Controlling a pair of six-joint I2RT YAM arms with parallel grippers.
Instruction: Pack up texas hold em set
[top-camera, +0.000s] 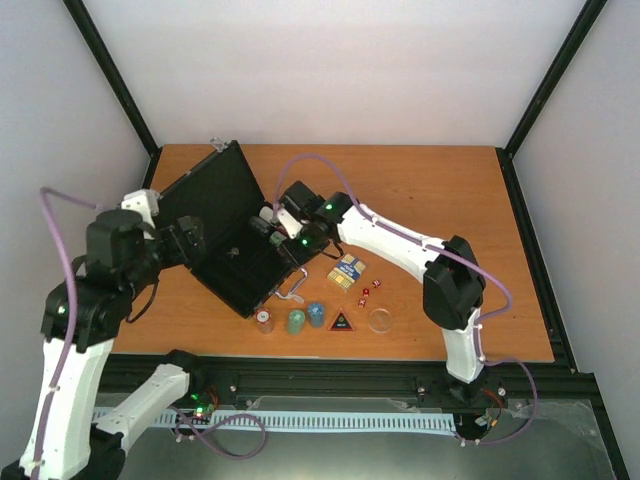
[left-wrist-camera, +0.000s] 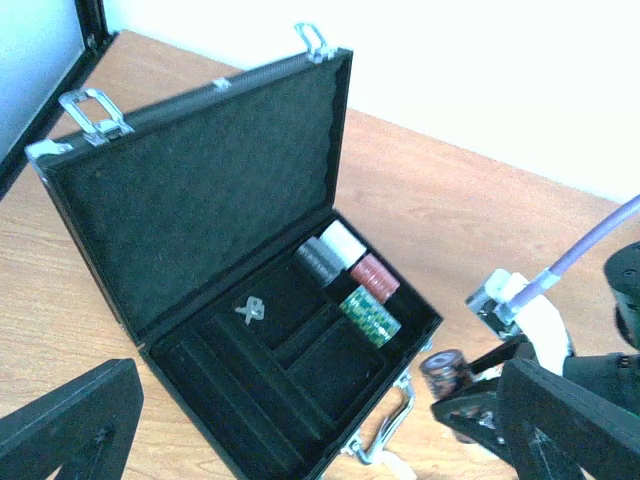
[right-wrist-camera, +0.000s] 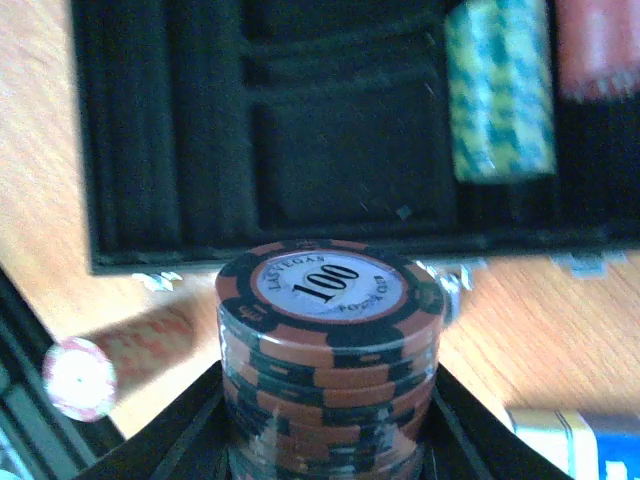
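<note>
Orange and black clay-look discs fill my right wrist view: the orange-and-black chip stack (right-wrist-camera: 330, 370) stands upright between the fingers of the right gripper (right-wrist-camera: 330, 435), which is clamped on its lower half from both sides, the top chip's face fully showing. I'm holding it just off the handle side of the open case (left-wrist-camera: 190, 210), which sits turned diagonally toward the rear left corner of the table (top-camera: 450, 200), lid propped up. Inside, a white stack (left-wrist-camera: 342, 242), black stack (left-wrist-camera: 318, 262), red stack (left-wrist-camera: 374, 277) and green stack (left-wrist-camera: 370, 315) lie on their sides at one end of the tray. The left gripper (left-wrist-camera: 318, 420) is spread wide with nothing in it, looking on from the case's left. Along the front edge wait a pink-and-white stack (top-camera: 263, 320), green chips (top-camera: 296, 321), blue chips (top-camera: 316, 314), the black triangle (top-camera: 342, 321) and clear disc (top-camera: 380, 320), with the red dice (top-camera: 368, 290) and card decks (top-camera: 348, 270) just behind them. I judge this stack dense for its size but only loosely joined: stiff, smooth discs that can shear or fan if I tilt it carelessly. A squeeze across the rims near mid-height seems safest, since the chips above my fingers are held by friction alone.
</note>
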